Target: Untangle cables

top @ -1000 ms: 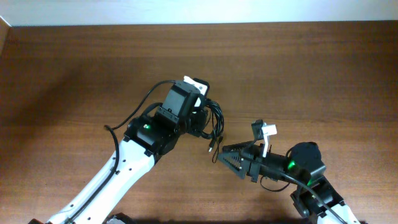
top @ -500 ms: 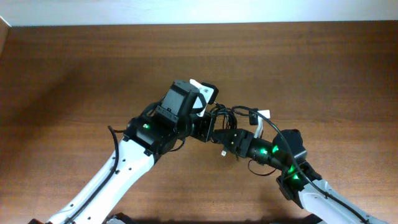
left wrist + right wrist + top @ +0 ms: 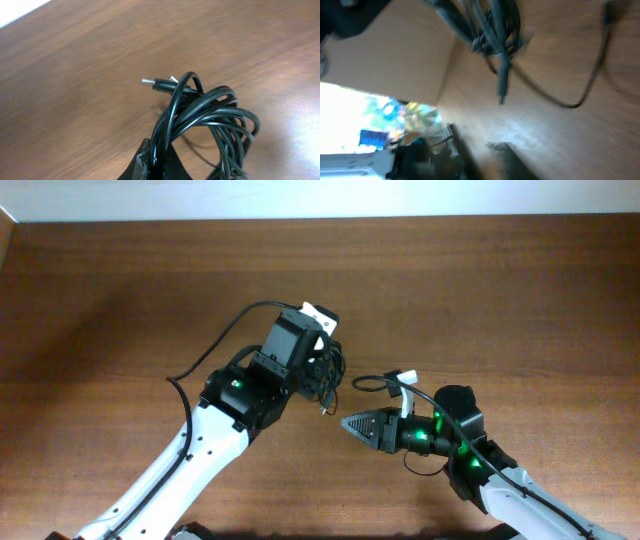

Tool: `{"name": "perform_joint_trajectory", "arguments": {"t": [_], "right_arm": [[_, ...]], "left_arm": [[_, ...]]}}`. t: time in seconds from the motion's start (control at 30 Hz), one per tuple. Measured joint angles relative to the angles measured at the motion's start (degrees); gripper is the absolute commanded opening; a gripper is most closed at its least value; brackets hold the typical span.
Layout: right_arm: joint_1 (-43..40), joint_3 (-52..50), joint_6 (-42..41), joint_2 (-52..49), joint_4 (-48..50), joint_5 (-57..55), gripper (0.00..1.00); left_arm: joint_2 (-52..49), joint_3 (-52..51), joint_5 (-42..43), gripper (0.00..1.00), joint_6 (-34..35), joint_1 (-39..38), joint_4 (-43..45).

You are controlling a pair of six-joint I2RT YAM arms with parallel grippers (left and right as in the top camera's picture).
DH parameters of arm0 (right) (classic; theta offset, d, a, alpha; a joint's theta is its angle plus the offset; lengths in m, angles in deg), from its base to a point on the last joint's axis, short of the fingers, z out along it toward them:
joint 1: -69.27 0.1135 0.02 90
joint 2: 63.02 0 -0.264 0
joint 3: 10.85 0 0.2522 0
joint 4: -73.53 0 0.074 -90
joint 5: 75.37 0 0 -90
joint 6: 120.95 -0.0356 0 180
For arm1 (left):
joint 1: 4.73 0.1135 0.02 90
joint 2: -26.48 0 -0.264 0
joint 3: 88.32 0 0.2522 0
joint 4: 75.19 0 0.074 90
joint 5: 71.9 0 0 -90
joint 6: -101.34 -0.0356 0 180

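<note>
Robot lab — 2 arms (image 3: 215, 430), wooden table (image 3: 500, 300)

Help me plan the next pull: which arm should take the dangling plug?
Right. The left arm's jaws are shut on the cable bundle; the right arm's jaws point at the dangling plug, close by.

Glossy black cables (image 3: 210, 115) with a silver plug tip (image 3: 146, 81) above the left pincer (image 3: 152, 162); beneath it, a brown wood-grained table (image 3: 75, 75).

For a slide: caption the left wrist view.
Left gripper pinches a tangled bundle of black cables over the wooden table, one plug protruding.
</note>
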Motion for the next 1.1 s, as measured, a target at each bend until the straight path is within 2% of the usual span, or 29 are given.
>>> {"name": "perform_joint_trajectory", "arguments": {"t": [0.03,0.1,0.2,0.27,0.33,0.37,0.4,0.47,0.53,0.63,0.67,0.7,0.73,0.8,0.83,0.87,1.0,1.03,1.07,1.1], "right_arm": [[0.0,0.0,0.6,0.0,0.1,-2.0,0.75],[0.0,0.0,1.2,0.0,0.0,-3.5,0.76],[0.0,0.0,1.0,0.0,0.0,-4.1,0.77],[0.0,0.0,-0.4,0.0,0.2,-1.4,0.79],[0.0,0.0,-2.3,0.0,0.2,2.7,0.88],[0.0,0.0,-3.3,0.0,0.2,3.6,0.91],[0.0,0.0,-7.3,0.2,0.1,3.3,0.99],[0.0,0.0,-16.2,0.8,0.8,2.2,0.99],[0.0,0.0,-22.0,1.0,2.3,-1.4,0.99],[0.2,0.0,-24.9,0.9,2.4,-7.8,1.00],[0.7,0.0,-25.1,0.8,2.4,-9.9,0.93],[1.6,0.0,-25.2,0.7,2.4,-12.0,0.81],[2.8,0.0,-26.0,0.7,2.4,-15.1,0.64],[3.1,0.0,-26.0,0.7,2.6,-16.7,0.54],[3.1,0.0,-26.1,0.7,2.8,-17.2,0.52],[3.1,0.0,-26.1,0.7,3.3,-17.7,0.37],[3.1,0.0,-26.2,0.5,4.8,-18.3,0.04],[3.1,0.0,-26.1,0.5,4.8,-18.7,0.04],[3.1,0.0,-26.1,0.5,4.7,-18.8,0.04],[3.1,0.0,-26.1,0.5,4.6,-18.8,0.04]], "left_arm": [[0.0,0.0,3.7,0.00,-0.1,0.0,-0.1],[0.0,0.0,7.0,0.00,0.6,0.0,-0.8],[0.0,0.0,8.2,0.00,6.4,0.0,-1.7],[0.0,0.0,6.3,0.00,13.2,0.0,-1.7],[0.0,0.0,3.0,0.00,25.2,0.0,-2.3],[0.0,0.1,2.1,0.00,31.7,0.0,-4.0],[0.1,0.3,1.6,0.00,39.8,0.2,-7.9],[0.1,0.3,1.4,0.00,55.3,2.4,-12.5],[0.1,0.3,2.8,0.00,60.0,4.4,-12.4],[0.1,0.3,9.3,0.01,62.9,6.0,-12.4],[0.1,0.3,11.9,0.02,63.0,6.0,-12.4],[0.1,0.3,13.8,0.02,63.1,6.0,-12.5],[0.1,0.3,15.5,0.03,63.1,6.0,-12.9],[0.1,0.3,18.4,0.02,61.9,6.0,-13.2],[0.1,0.3,19.1,0.02,61.4,6.0,-13.8],[0.1,0.3,19.6,0.02,60.8,6.0,-14.1],[0.1,0.3,22.0,0.07,57.5,6.0,-15.5],[0.1,0.3,22.7,0.13,56.8,6.0,-15.5],[0.1,0.3,23.1,0.38,55.5,6.2,-15.5],[0.1,0.3,23.2,0.76,54.2,6.2,-15.4]]}}
